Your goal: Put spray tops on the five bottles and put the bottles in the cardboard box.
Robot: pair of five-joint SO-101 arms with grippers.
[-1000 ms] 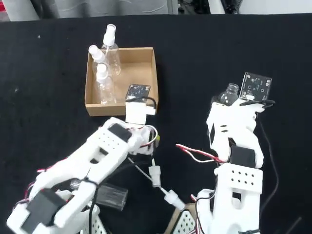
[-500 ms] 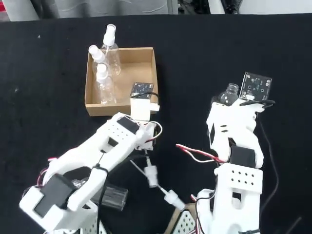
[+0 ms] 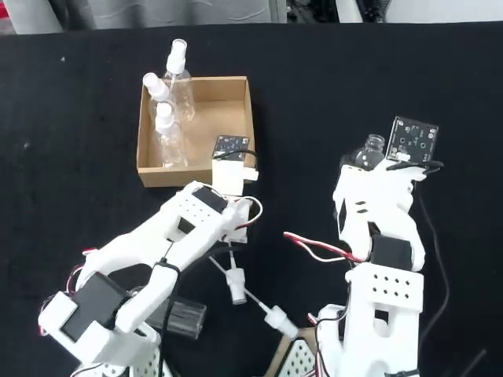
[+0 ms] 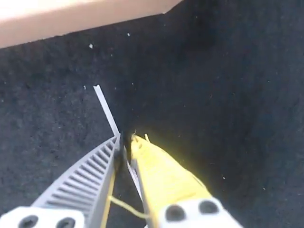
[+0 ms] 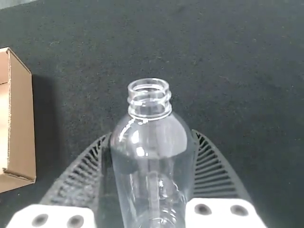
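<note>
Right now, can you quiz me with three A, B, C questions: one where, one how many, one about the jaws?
1. Where is the upright topless bottle? A in the box; B between the right jaws; C under the box.
2. How many bottles are in the cardboard box? A one; B five; C three.
3. The left jaws are: A shut on a spray top's thin tube; B wide open; C holding a bottle.
Answers: B, the right wrist view shows it clamped; C, three show from above; A, the tube is pinched between them.

A black table (image 3: 94, 78) bears a cardboard box (image 3: 195, 177), a loose spray top (image 3: 277, 320) and a lying bottle (image 3: 185, 318).
</note>
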